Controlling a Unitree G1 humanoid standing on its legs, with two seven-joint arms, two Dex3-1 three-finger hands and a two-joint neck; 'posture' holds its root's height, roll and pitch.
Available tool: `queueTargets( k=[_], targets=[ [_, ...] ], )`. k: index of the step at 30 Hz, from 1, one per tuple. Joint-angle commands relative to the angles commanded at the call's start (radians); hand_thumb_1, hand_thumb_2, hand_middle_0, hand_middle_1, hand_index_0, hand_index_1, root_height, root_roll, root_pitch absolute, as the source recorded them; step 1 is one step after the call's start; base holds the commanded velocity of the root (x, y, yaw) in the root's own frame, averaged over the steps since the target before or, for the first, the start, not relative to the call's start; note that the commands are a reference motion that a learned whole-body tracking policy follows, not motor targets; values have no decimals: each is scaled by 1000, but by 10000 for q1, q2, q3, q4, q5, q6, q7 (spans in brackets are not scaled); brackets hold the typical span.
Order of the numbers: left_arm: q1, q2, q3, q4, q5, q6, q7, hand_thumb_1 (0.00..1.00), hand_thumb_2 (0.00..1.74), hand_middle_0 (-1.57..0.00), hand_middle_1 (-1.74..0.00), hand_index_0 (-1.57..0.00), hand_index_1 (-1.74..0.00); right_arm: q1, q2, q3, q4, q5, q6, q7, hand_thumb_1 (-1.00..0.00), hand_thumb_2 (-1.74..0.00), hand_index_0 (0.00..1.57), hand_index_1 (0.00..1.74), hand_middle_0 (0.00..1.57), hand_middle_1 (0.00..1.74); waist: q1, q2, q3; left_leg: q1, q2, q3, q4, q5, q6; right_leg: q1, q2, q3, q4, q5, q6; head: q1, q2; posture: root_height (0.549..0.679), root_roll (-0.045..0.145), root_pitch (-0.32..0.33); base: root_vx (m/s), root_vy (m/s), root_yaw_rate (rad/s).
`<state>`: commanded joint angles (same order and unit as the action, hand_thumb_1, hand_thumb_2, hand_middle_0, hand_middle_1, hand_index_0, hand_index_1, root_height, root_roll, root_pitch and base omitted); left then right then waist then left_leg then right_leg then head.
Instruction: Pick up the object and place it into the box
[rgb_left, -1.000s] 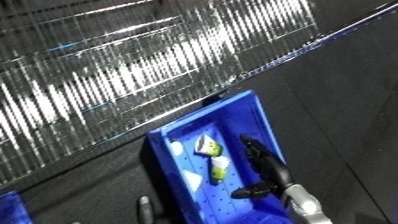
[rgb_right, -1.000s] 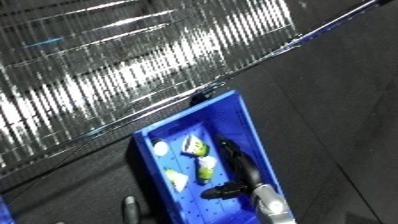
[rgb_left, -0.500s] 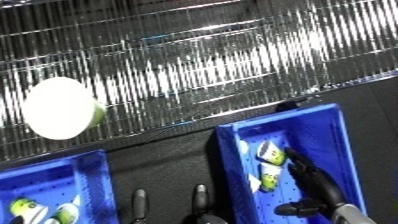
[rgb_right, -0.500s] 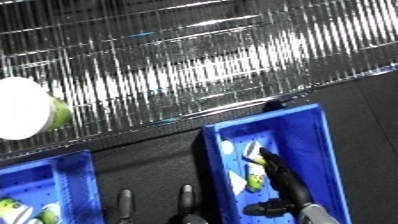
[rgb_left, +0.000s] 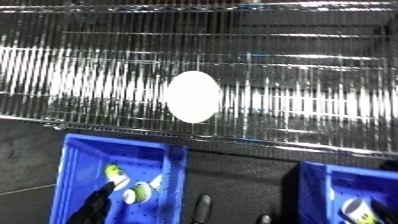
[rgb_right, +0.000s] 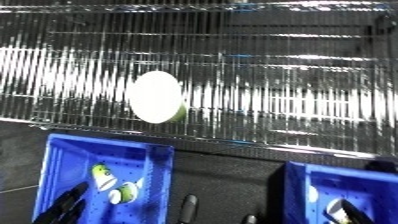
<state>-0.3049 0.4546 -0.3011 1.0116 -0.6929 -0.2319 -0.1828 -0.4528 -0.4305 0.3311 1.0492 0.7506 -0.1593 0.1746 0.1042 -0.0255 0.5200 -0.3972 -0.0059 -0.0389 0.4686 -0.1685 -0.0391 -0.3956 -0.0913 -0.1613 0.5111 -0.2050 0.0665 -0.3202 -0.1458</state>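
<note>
A white oval object (rgb_left: 192, 96) with a greenish edge lies on the wire shelf (rgb_left: 293, 60), near its middle. Below it at the lower left stands a blue bin (rgb_left: 78, 150) holding small green-and-white pieces (rgb_left: 133, 192). My left hand (rgb_left: 98, 202) comes up from the bottom edge inside this bin, its dark fingers straight and just left of those pieces. A second blue bin (rgb_left: 330, 175) shows at the lower right with a green-and-white piece (rgb_left: 355, 210) in it. A dark shape there (rgb_right: 348, 209) looks like part of my right hand; a finger is visible.
The shelf's front rail (rgb_left: 231, 142) runs just above both bins. Dark floor (rgb_left: 235, 175) separates the bins, and two slender dark shapes (rgb_left: 204, 206) rise from the bottom edge there.
The camera has swung left and levelled: the white object went from far left to centre, and the left bin is fuller in view. My left hand now shows inside that bin.
</note>
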Motion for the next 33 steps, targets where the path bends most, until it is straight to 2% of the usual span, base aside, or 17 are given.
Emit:
queueTargets(
  k=[6, 12, 15, 20, 25, 29, 33],
  targets=[
    [160, 234, 151, -619, 8, -867, 323, 0, 0, 0, 0, 0, 0, 135, 155, 175, 132, 169, -100, 40, 0, 0, 0, 0, 0, 0, 271, -234, 0, -171, 73, -46, 117, -59, 5, -82, -72, -150, 246, -108, -29, -155, 1, 657, 38, 87, 19, -27, 51],
    [367, 330, 29, -2067, 294, -1367, 429, 0, 0, 0, 0, 0, 0, 310, 232, 174, 259, 457, 193, -2, 0, 0, 0, 0, 0, 0, 545, -334, 0, -289, 55, -165, 134, -118, 4, -109, -165, -318, 341, -153, -26, 250, -248, 657, 35, 92, 17, -26, 119],
    [497, 582, -308, -3340, 510, -1513, 402, 0, 0, 0, 0, 0, 0, 490, 182, 122, 376, 613, 289, 67, 0, 0, 0, 0, 0, 0, 663, -313, 0, -336, 13, -247, 112, -138, 11, -110, -223, -411, 346, -145, -13, 515, -312, 657, 34, 95, 19, -19, 138],
    [427, 1311, -807, -5728, 930, -1429, 651, 0, 0, 0, 0, 0, 0, 733, 52, 57, 575, 963, 367, 183, 0, 0, 0, 0, 0, 0, 828, -223, 0, -407, -83, -380, 112, -186, 27, -111, -329, -532, 340, -104, 30, 1107, -499, 658, 34, 99, 17, -11, 122],
    [109, 1925, -938, -7759, 999, -1423, 713, 0, 0, 0, 0, 0, 0, 857, -7, -63, 844, 1289, 431, 340, 0, 0, 0, 0, 0, 0, 970, -158, 0, -443, -193, -477, 112, -243, 53, -88, -406, -619, 298, -57, 68, 1647, -544, 659, 34, 103, 14, -20, 99],
    [-50, 2101, -860, -8937, 960, -1537, 738, 0, 0, 0, 0, 0, 0, 899, 59, -139, 1045, 1481, 411, 465, 0, 0, 0, 0, 0, 0, 1075, -189, 0, -475, -238, -535, 143, -288, 52, -75, -447, -685, 283, -11, 99, 1958, -575, 660, 33, 104, 20, -49, 72],
    [-160, 2011, -728, -9451, 706, -1706, 860, 0, 0, 0, 0, 0, 0, 925, 159, -173, 1162, 1581, 413, 536, 0, 0, 0, 0, 0, 0, 1113, -256, 0, -485, -266, -581, 186, -326, 61, -56, -432, -706, 282, 22, 116, 2026, -586, 660, 31, 103, 23, -41, 22]
  ],
)
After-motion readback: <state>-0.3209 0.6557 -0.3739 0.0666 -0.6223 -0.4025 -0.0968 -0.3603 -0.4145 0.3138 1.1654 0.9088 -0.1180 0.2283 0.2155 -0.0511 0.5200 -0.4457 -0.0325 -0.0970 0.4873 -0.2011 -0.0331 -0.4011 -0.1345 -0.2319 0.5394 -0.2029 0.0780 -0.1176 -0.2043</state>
